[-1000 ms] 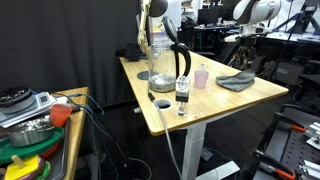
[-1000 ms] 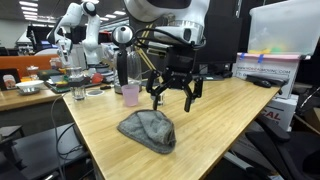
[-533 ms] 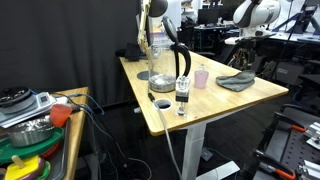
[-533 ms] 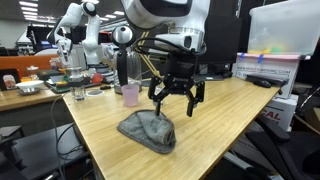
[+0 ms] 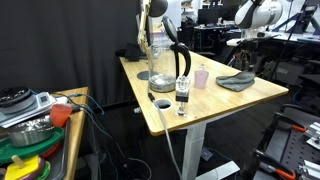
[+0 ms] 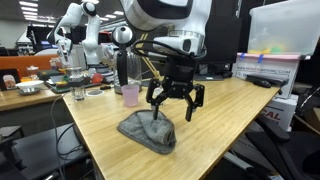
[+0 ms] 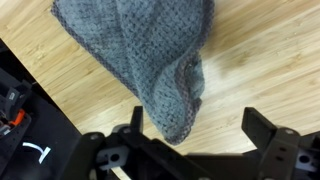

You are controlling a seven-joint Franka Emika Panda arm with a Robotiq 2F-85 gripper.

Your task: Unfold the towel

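Your fingers (image 7: pixel 262 128) are spread wide, holding nothing, poised just over one end of the rumpled grey-green towel (image 6: pixel 148 131), which lies bunched on the wooden counter (image 6: pixel 215 125) not far from the pink cup (image 6: pixel 130 94).

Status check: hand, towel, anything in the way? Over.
Hand open, low over towel. Towel bunched on table, not gripped. Cup nearby, apart from towel.

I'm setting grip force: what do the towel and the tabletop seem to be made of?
The towel looks like soft knitted or waffle-weave cloth, grey and matte: dimpled texture, limp folds. The tabletop looks like light wood or laminate, smooth with faint sheen: straight grain lines.
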